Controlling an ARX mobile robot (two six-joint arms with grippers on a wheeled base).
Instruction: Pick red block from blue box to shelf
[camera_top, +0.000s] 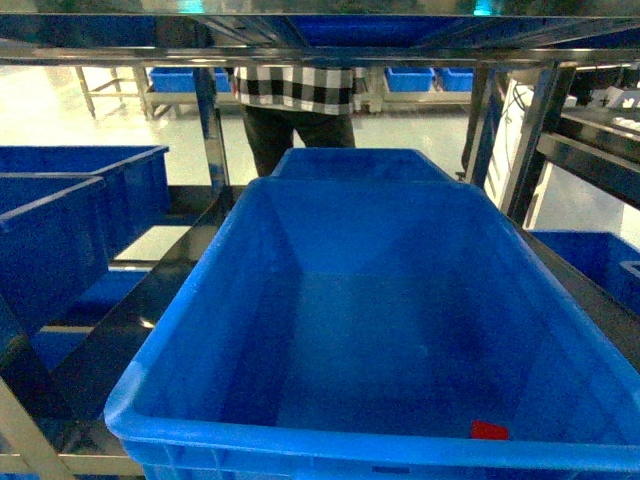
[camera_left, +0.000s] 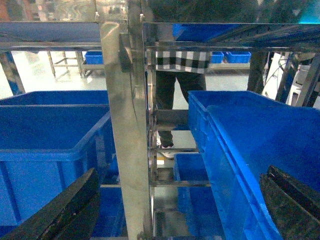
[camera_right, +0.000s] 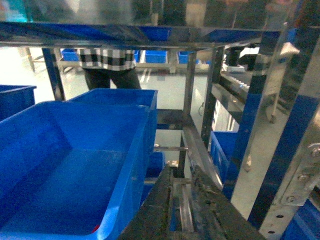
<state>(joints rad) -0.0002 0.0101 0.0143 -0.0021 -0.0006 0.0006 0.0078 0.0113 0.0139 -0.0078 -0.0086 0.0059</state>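
The red block (camera_top: 489, 430) lies on the floor of a large blue crate (camera_top: 200, 300), near its front right corner. That crate stands on a tier of the steel shelf (camera_top: 207, 120). A sliver of the red block (camera_right: 95, 228) also shows in the right wrist view, just behind the crate's rim. My left gripper (camera_left: 175, 210) is open wide, its dark fingers (camera_left: 65, 210) framing a shelf post (camera_left: 125, 125) and the crate's left wall. My right gripper (camera_right: 182, 172) is partly open, still closing, and empty, right of the crate. The blue box is in view. Neither gripper shows in the head view.
A second blue crate (camera_top: 360, 163) stands behind the first. More crates (camera_top: 60, 220) fill the left bay and another (camera_top: 590, 260) sits at the lower right. A person in a checked shirt (camera_top: 295, 90) stands beyond the shelf. A slanted metal rail (camera_right: 200, 150) runs ahead of the right gripper.
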